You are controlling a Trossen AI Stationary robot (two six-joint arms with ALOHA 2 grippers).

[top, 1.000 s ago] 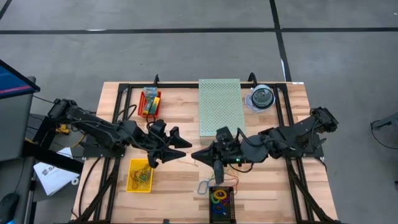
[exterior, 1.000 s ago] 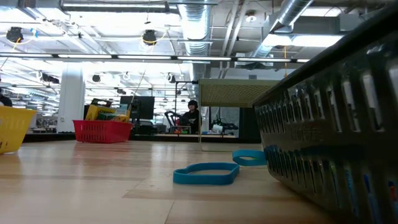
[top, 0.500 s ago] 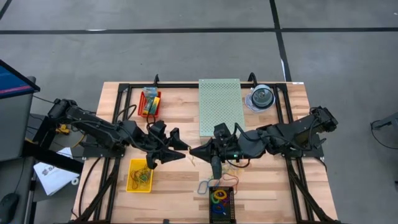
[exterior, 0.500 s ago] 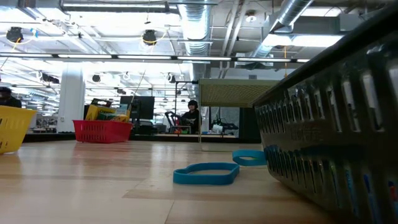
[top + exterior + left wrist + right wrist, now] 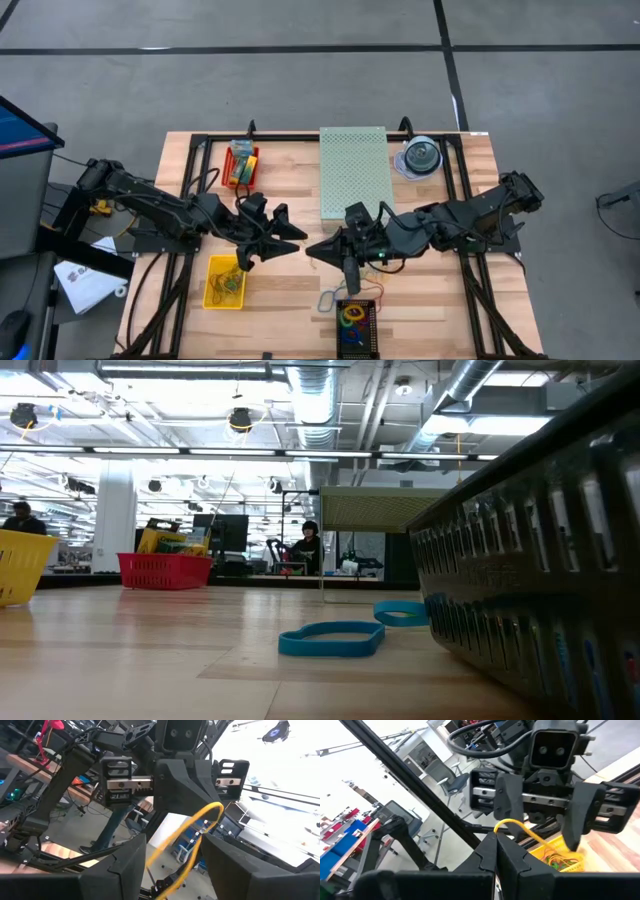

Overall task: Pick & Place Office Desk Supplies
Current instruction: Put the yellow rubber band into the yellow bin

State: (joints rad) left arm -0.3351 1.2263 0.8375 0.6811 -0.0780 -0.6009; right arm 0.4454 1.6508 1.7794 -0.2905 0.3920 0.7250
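Note:
Over the table's middle my two grippers face each other, fingertips almost meeting. My right gripper (image 5: 312, 250) (image 5: 496, 842) is shut on a yellow rubber band (image 5: 512, 824) (image 5: 200, 822). The loop sticks out between the fingers of my open left gripper (image 5: 292, 232) (image 5: 172, 845), which stand on either side of it. A blue rubber band (image 5: 328, 300) (image 5: 332, 640) lies flat on the table near the front. Crayon boxes sit in a red bin (image 5: 242, 165) at the far left. My right gripper pinches one end of the yellow band's loop (image 5: 501, 825) between its shut fingertips. The fingers come nearly level from the table's right. The band is lifted clear of the table and arcs out ahead of the fingers. My left gripper: I cannot tell whether either finger touches the band.
A yellow bin (image 5: 224, 282) with rubber bands stands at the near left. A dark bin (image 5: 356, 328) with coloured bands sits at the near edge. A pale green perforated box (image 5: 354, 170) and a clear disc case (image 5: 421, 158) stand at the far side.

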